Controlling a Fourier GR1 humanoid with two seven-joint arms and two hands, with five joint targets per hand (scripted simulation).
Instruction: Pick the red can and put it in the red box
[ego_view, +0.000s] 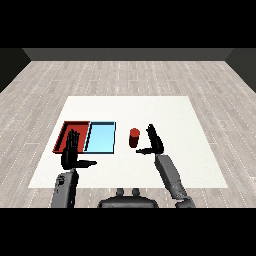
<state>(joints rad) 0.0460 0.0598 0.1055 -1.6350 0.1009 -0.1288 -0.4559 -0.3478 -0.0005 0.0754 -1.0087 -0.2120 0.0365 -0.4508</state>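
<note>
The red can (134, 138) stands upright on the white table (165, 115), just right of the light blue tray (101, 137). The red tray (66, 131) lies at the left, side by side with the blue one. My right hand (155, 141) is raised just right of the can, fingers straight and thumb pointing left below it, not touching it. My left hand (71, 150) is open with fingers up, in front of the red tray and covering part of it.
Both trays lie left of the table's middle. The grey forearms come in from the lower corners. Wooden floor surrounds the table.
</note>
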